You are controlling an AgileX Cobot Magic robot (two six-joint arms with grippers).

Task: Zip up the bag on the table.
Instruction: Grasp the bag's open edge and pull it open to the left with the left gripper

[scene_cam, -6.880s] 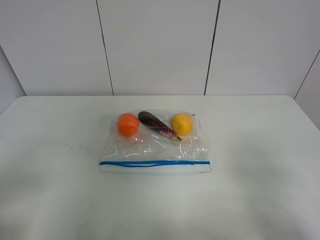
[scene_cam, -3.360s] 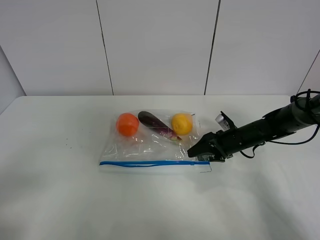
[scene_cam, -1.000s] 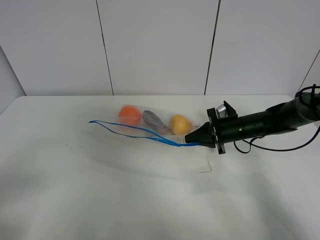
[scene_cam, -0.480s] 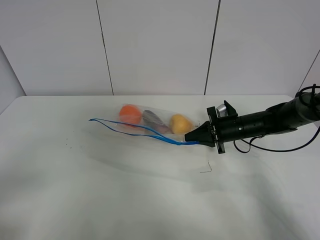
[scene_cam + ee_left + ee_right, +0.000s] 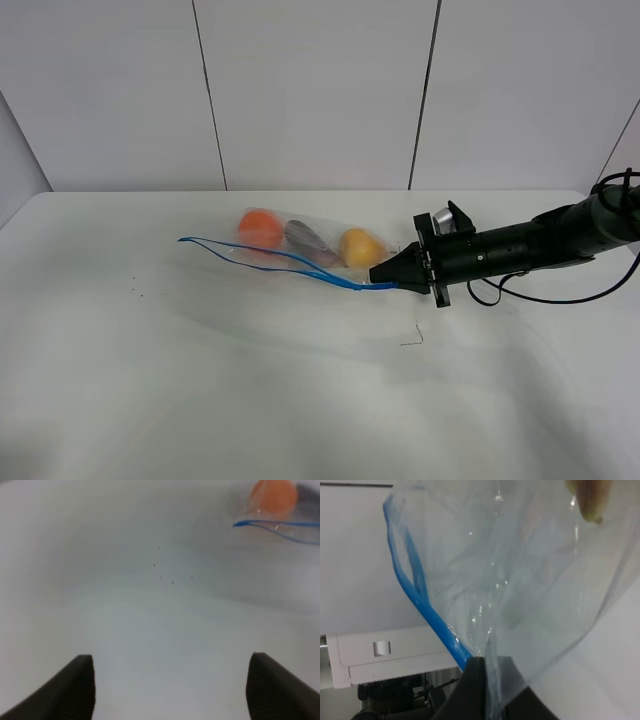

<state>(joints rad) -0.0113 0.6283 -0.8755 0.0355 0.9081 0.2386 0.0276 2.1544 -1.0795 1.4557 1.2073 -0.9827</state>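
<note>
The bag [image 5: 300, 252], clear crinkly plastic, lies mid-worktop toward the far edge, with its blue zipper strip [image 5: 290, 264] gaping in two thin curves. Round orange, long purple and yellow produce show through it. The right end effector [image 5: 385, 278] is clamped on the strip's right end. The worktop [image 5: 300, 400] is matte white with a few dark specks [image 5: 160, 575], and pale wall panels [image 5: 310, 90] stand behind it. The left end effector [image 5: 170, 662] has its dark fingers apart, holding nothing

Behind the tabletop [image 5: 300, 400] stands a pale grey panelled wall [image 5: 310, 90], split by two dark, slanting seams [image 5: 209, 95]. Light is soft and even.
</note>
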